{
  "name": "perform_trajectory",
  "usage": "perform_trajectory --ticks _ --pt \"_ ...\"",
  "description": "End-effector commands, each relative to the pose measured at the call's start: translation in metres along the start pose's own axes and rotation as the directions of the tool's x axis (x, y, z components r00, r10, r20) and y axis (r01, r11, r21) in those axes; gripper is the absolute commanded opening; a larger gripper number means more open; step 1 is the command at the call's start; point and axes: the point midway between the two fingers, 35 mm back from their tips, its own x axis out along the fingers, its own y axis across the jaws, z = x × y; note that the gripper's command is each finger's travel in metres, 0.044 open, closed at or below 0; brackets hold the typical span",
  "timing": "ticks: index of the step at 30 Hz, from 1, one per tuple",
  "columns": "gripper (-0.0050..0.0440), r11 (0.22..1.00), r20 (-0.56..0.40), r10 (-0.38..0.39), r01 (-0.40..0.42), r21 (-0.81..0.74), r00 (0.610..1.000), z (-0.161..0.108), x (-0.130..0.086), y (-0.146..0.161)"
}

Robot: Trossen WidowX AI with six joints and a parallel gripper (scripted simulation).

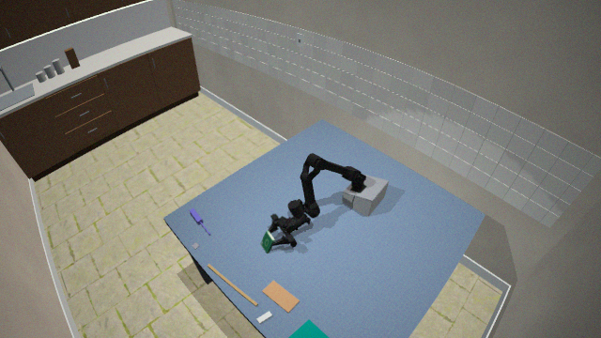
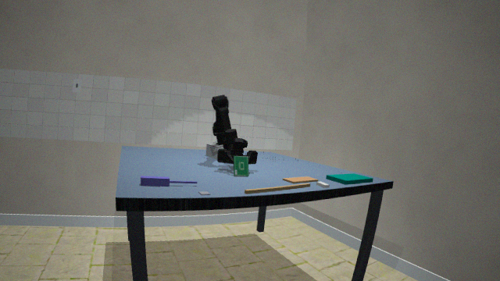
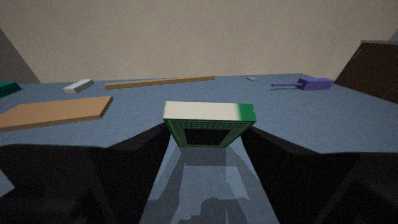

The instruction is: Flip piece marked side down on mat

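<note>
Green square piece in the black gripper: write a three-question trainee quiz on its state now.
1. True or false: the green square piece lies flat on the blue mat.
2. The black parallel-jaw gripper is: A) open, B) shut on nothing, C) shut on the piece.
3. Which long thin object lies nearest the orange flat board?

Key: 1. False, it stands on edge. 2. C. 3. The wooden strip.
</note>
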Motion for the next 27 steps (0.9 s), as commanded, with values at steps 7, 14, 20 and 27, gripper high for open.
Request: perform_trajectory --ticks 7,14,20,27 --pt "0.0 1.0 -0.019 -0.002 0.002 -0.005 1.0 -0.007 -0.0038 0.0" --pt "0.0 1.0 -0.015 -0.002 0.002 -0.004 1.0 -0.0082 -0.0048 0.0001" --pt "0.0 1.0 -0.019 -0.003 0.002 -0.005 1.0 -0.0096 -0.0062 0.0001" --pt "0.0 1.0 -0.007 -0.002 0.002 -0.002 1.0 -0.0078 -0.0042 0.0001"
